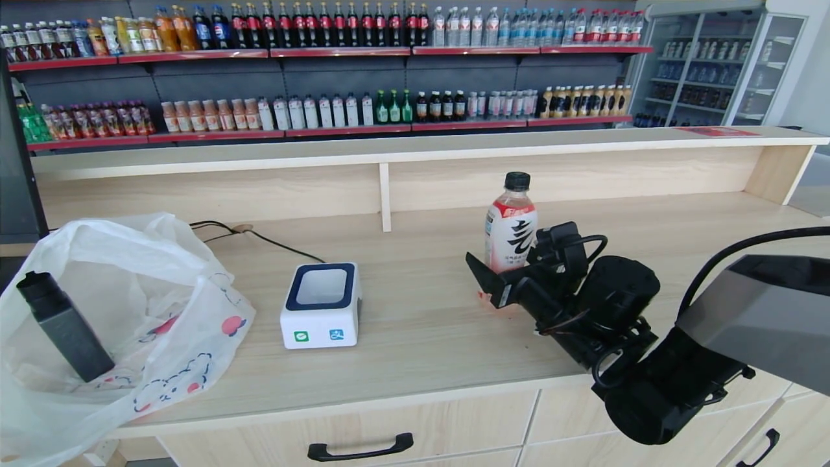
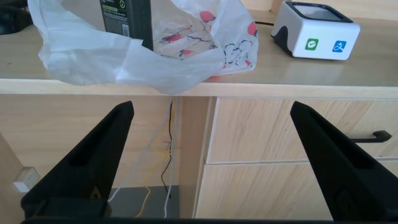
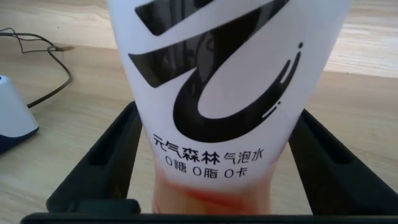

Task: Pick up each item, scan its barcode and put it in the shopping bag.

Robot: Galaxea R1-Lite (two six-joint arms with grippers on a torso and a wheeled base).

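Right of the scanner (image 1: 321, 303), across bare counter (image 1: 415, 350), the right gripper (image 3: 219, 118) straddles the upright bottle (image 1: 510, 224), jaws wide. Left of the scanner, the left gripper (image 2: 211, 107) gapes wide below the counter's front edge.

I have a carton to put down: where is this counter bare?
Widest: between the white blue-rimmed scanner box and the black-capped drink bottle. More behind that bottle, at the right end of the wooden counter. Crowded: the left, under the white plastic shopping bag, and the right gripper round the bottle's base.
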